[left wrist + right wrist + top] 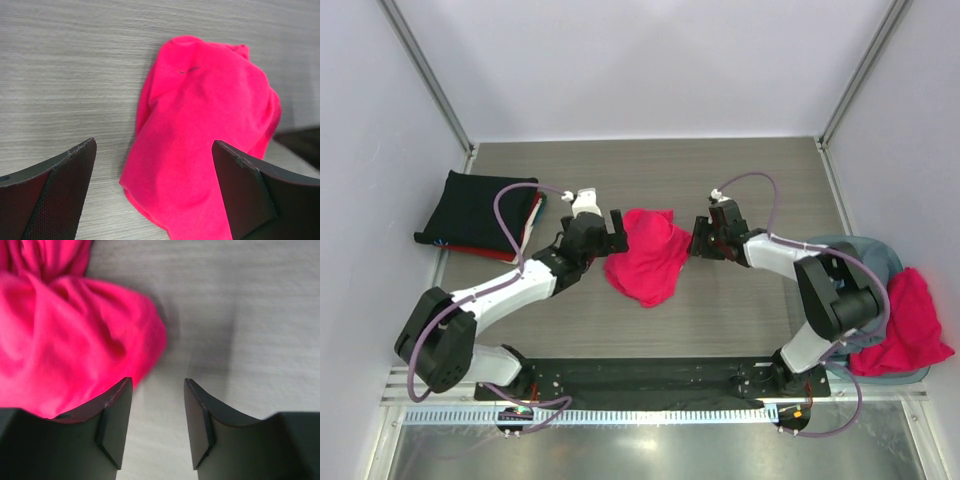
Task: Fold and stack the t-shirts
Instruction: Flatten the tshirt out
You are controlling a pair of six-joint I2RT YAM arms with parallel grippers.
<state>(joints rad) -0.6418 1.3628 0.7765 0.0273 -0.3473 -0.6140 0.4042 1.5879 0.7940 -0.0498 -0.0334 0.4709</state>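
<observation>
Pinkish-red t-shirt (pixel 645 258) bunched between left gripper (pixel 618 232) and right gripper (pixel 696 241), both parted.

The grey wood-grain table (pixel 740 310) carried a crumpled pinkish-red t-shirt (pixel 645 258) at its middle. Near the far left corner a folded black t-shirt (pixel 475 208) lay on top of a dark red t-shirt (pixel 485 253). At the right edge a grey-blue shirt (pixel 870 250) was heaped with a second pinkish-red shirt (pixel 910 330).

we take this for a robotics lab cell. plain white panel walls (pixel 620 60) on slim aluminium posts (pixel 423 70) box in a grey wood-grain tabletop (pixel 650 170), with a black mounting plate (pixel 640 378).
</observation>
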